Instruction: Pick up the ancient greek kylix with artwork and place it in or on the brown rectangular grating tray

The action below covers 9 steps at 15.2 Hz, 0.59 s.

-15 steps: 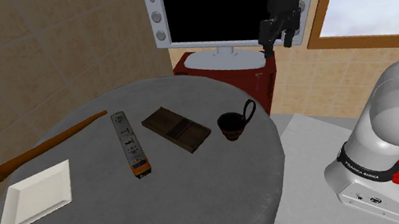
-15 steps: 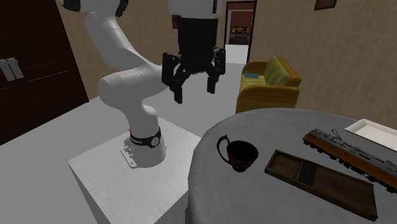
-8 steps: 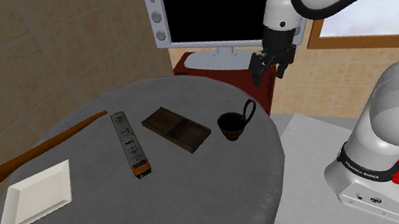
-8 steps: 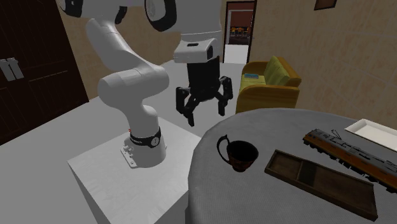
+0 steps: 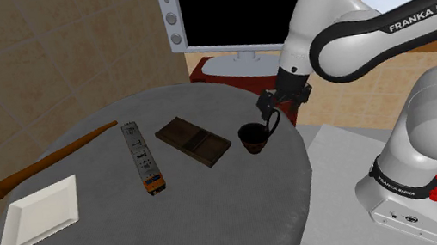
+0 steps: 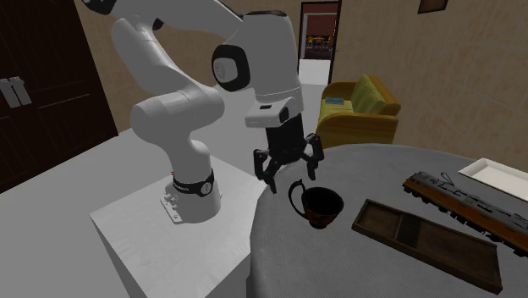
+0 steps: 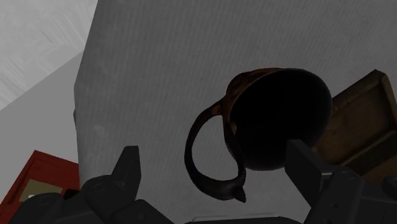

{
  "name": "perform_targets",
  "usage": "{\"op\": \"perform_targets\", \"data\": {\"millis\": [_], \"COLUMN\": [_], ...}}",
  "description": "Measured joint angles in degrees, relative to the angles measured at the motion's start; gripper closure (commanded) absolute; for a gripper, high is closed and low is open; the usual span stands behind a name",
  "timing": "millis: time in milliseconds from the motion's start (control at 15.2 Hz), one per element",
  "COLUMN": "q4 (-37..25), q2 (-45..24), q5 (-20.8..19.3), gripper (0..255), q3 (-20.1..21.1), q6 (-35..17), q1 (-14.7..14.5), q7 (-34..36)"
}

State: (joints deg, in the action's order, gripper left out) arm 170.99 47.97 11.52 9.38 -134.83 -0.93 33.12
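The kylix is a dark brown-black cup with a looped handle, standing upright on the round grey table near the edge closest to the arm. My gripper hangs open just above its handle, touching nothing. The second exterior view has the gripper right over the handle side of the cup. In the wrist view the cup and its handle lie between the spread fingers, below the gripper. The brown rectangular tray lies flat just beyond the cup, seen again as the tray.
A long model train, a white square plate and a wooden club lie further along the table. A monitor on a red cabinet stands behind. A yellow sofa is far off.
The arm has swung down from in front of the monitor's right side to just over the cup's handle. The fingers stayed open and the cup has not moved.
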Motion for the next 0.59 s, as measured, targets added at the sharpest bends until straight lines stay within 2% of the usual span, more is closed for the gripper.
{"op": "perform_targets", "data": {"millis": [396,594], "q4": [1.90,1.92], "q2": [-5.71,-6.61], "q5": [1.20,1.29], "gripper": [0,0], "q3": [0.93,0.99], "q6": [-7.90,-8.86], "q1": [-0.54,-0.55], "q7": [0.24,0.18]}}
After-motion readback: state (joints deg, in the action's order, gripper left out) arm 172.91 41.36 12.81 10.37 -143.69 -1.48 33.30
